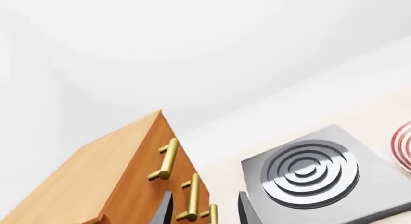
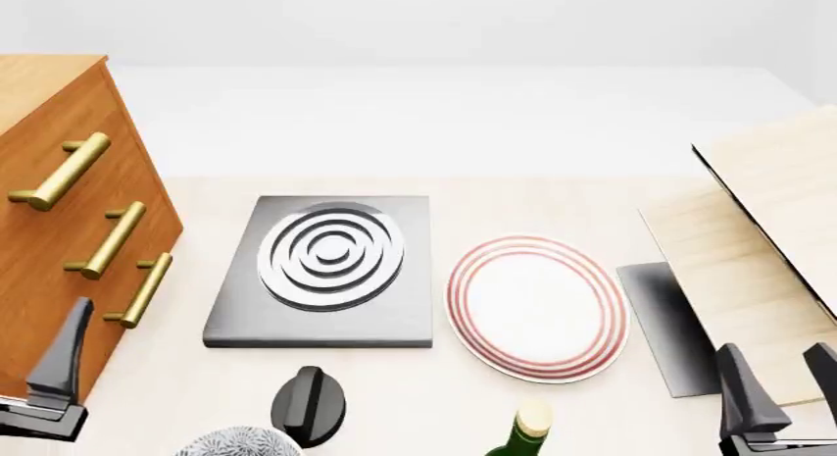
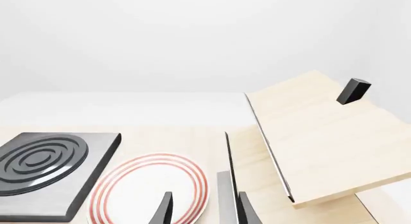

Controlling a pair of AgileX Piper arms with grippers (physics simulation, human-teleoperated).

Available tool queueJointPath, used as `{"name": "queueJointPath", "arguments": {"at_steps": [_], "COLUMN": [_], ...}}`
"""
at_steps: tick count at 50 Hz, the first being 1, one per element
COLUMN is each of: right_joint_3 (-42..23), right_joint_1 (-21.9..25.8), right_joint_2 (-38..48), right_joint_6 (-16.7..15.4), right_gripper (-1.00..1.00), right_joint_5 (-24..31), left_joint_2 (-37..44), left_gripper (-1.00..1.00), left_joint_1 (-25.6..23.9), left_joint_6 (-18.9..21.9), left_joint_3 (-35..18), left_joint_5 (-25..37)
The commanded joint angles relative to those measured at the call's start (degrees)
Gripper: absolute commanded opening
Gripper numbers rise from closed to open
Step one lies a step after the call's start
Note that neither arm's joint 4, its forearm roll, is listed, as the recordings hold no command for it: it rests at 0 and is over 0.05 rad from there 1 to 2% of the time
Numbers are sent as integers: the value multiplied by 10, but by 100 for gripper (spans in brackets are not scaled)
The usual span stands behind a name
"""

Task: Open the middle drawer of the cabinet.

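Left gripper point(image 2: 53, 373) sat at lower left of the front view, jaws apart, holding nothing, low against the foot of the cabinet point(image 2: 59, 230). Middle drawer point(image 2: 78, 270) was above and beyond it, shut flush; its brass handle point(image 2: 108, 240) was clear of the jaws, no contact. Left wrist view showed the jaw tips at the frame bottom with the middle drawer's handle point(image 1: 191, 197) between them but farther off, the cabinet point(image 1: 96, 176) tilted across lower left.

Right gripper point(image 2: 771, 387) was at lower right of the front view, jaws spread, empty, well apart from the cabinet.

Only the front view showed the near clutter: black knob point(image 2: 309, 405), speckled grey object point(image 2: 239, 443), green bottle point(image 2: 520, 434) along the bottom edge. Only the right wrist view showed a small black block point(image 3: 353, 90) on the pale boards point(image 3: 321, 137).

Mid worktop point(image 2: 550, 201): grey slab with concentric rings point(image 2: 327, 270) just right of the cabinet, then red-ringed plate point(image 2: 536, 307), then dark sheet point(image 2: 661, 324) under the boards at right. Nothing lay between left jaws and drawer handle.
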Motion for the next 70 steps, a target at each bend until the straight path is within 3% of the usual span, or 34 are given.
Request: {"name": "queueJointPath", "arguments": {"at_steps": [1, 11, 14, 17, 23, 24, 29, 34, 36, 53, 61, 70], "right_joint_3": [0, 0, 0, 0, 0, 0, 0, 0, 0, 0, 0, 0], "right_joint_1": [0, 0, 0, 0, 0, 0, 0, 0, 0, 0, 0, 0], "right_joint_2": [-1, 0, 0, -1, -1, 0, -1, -1, -1, -1, -1, -1], "right_joint_6": [0, 0, 0, 0, 0, 0, 0, 0, 0, 0, 0, 0], "right_gripper": [100, 100, 100, 100, 100, 100, 100, 100, 100, 100, 100, 100], "right_joint_5": [1, 1, 1, 1, 1, 1, 1, 1, 1, 1, 1, 1], "left_joint_2": [102, 236, 237, 329, 411, 437, 519, 568, 570, 724, 694, 695], "left_gripper": [100, 100, 100, 100, 100, 100, 100, 100, 100, 100, 100, 100], "left_joint_1": [3, 24, 37, 56, 68, 69, 72, 85, 94, 92, 101, 113], "left_joint_6": [104, 189, 206, 216, 244, 258, 266, 268, 251, 298, 316, 349], "left_joint_3": [14, 44, 59, 71, 91, 101, 109, 107, 94, 107, 104, 115], "left_joint_5": [-108, -246, -254, -330, -433, -474, -560, -599, -568, -694, -666, -694]}}
